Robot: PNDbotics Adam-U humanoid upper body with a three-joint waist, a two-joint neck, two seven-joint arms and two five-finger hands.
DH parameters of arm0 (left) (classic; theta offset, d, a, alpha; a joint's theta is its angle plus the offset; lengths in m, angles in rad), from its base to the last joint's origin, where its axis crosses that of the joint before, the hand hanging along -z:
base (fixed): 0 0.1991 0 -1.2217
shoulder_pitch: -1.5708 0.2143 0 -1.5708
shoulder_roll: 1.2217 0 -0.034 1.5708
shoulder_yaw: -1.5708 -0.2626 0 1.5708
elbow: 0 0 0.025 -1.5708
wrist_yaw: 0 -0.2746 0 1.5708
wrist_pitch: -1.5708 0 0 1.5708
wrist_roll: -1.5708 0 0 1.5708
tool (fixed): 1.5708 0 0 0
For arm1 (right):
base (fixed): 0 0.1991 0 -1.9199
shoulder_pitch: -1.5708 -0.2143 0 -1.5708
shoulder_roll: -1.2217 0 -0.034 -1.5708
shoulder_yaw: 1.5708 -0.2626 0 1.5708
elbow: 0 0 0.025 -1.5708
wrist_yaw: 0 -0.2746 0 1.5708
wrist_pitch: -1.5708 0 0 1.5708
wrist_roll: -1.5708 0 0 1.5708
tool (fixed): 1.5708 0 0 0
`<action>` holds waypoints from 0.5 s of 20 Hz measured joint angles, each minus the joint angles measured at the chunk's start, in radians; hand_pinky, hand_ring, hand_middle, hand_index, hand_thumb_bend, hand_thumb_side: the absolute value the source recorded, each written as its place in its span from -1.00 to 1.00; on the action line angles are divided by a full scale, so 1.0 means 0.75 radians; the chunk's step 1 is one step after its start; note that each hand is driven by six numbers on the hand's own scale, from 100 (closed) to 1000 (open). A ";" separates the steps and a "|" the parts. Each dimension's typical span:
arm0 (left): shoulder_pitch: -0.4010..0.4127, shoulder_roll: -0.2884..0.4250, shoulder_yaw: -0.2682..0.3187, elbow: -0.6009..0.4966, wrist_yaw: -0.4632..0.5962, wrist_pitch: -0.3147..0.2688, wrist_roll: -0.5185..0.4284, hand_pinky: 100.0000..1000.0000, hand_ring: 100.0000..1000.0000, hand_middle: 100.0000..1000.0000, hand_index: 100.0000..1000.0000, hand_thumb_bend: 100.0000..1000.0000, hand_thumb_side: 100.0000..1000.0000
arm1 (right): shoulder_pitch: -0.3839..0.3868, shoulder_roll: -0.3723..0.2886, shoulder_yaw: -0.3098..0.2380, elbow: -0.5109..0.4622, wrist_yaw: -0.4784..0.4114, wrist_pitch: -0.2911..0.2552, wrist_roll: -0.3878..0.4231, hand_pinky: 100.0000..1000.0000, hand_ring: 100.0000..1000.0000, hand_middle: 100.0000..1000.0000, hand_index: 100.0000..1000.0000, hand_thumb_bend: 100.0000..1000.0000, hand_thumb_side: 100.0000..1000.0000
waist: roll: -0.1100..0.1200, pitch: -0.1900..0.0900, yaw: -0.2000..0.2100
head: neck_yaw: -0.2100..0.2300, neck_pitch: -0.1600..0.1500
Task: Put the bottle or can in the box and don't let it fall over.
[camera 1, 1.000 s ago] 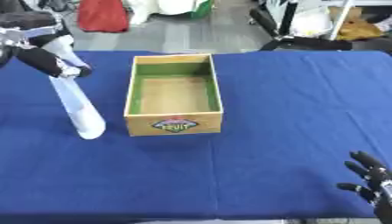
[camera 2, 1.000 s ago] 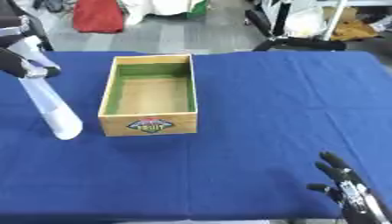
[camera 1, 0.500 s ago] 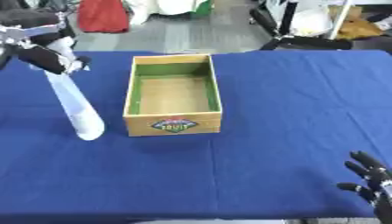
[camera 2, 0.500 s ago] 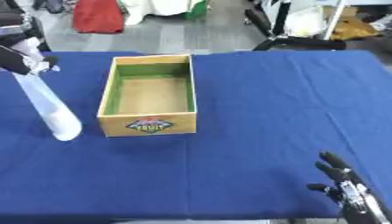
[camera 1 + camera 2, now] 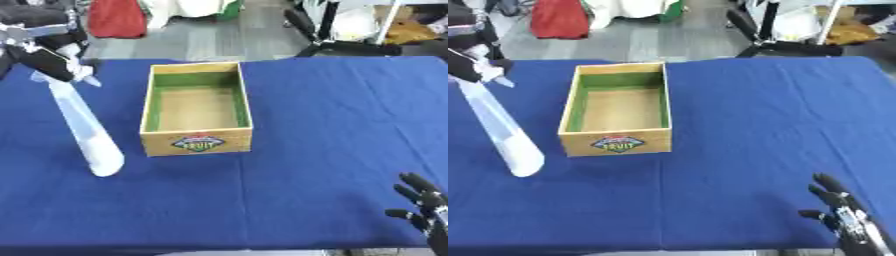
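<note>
Lettering on the near wall of the wooden box [image 5: 196, 108] sits in a colourful badge that reads FRUIT in the left eye view; just left of the box a tall, pale, translucent bottle [image 5: 86, 130] is held tilted above the blue table [image 5: 332, 120], its top under the left hand [image 5: 54, 64], whose fingers curl round it. Right eye view: the right hand [image 5: 846, 220] rests open, fingers up, at the lower right corner, well apart from bottle and box.

A blue tabletop [image 5: 332, 125] fills most of the frame. Beyond it, upper left, a red bag [image 5: 115, 19] sits on the grey floor [image 5: 219, 42].
</note>
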 measured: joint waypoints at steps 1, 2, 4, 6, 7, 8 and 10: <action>-0.003 0.000 0.000 0.000 0.000 -0.001 -0.003 -1.00 -1.00 -1.00 -0.57 -1.00 -0.26 | 0.000 0.000 0.000 0.000 0.000 0.000 0.000 0.38 0.99 1.00 1.00 -1.00 0.63 | 0.000 0.000 0.000 | 0.000 0.000; -0.005 0.000 0.000 -0.001 0.000 -0.003 -0.006 -1.00 -1.00 -1.00 -0.57 -1.00 -0.27 | 0.000 0.000 0.000 0.000 0.000 0.000 0.000 0.38 0.99 1.00 1.00 -1.00 0.63 | 0.000 0.000 0.000 | 0.000 0.000; -0.006 0.000 0.003 -0.004 0.000 -0.006 -0.009 -1.00 -1.00 -1.00 -0.57 -1.00 -0.27 | 0.000 0.000 0.000 0.000 0.000 0.000 0.000 0.38 0.99 1.00 1.00 -1.00 0.63 | 0.000 0.000 0.000 | 0.000 0.000; -0.008 0.000 0.004 -0.004 0.000 -0.009 -0.013 -1.00 -1.00 -1.00 -0.57 -1.00 -0.27 | 0.000 0.000 0.000 0.000 0.000 0.000 0.000 0.38 0.99 1.00 1.00 -1.00 0.63 | 0.000 0.000 0.000 | -0.001 0.000; -0.009 0.000 0.005 -0.005 0.000 -0.009 -0.014 -1.00 -1.00 -1.00 -0.57 -1.00 -0.26 | 0.000 0.000 0.000 0.000 0.000 0.000 0.000 0.38 1.00 1.00 1.00 -1.00 0.63 | 0.000 0.000 0.000 | -0.001 0.000; -0.012 0.000 0.008 -0.005 0.000 -0.010 -0.015 -1.00 -1.00 -1.00 -0.57 -1.00 -0.26 | 0.000 0.000 0.000 0.000 0.000 0.000 0.000 0.38 1.00 1.00 1.00 -1.00 0.63 | 0.000 0.000 0.000 | -0.002 0.000; -0.017 0.000 0.013 -0.010 0.001 -0.011 -0.016 -1.00 -1.00 -1.00 -0.57 -1.00 -0.26 | 0.000 0.000 0.000 0.000 0.000 0.000 0.000 0.38 0.99 1.00 1.00 -1.00 0.63 | 0.000 -0.001 0.001 | -0.002 0.000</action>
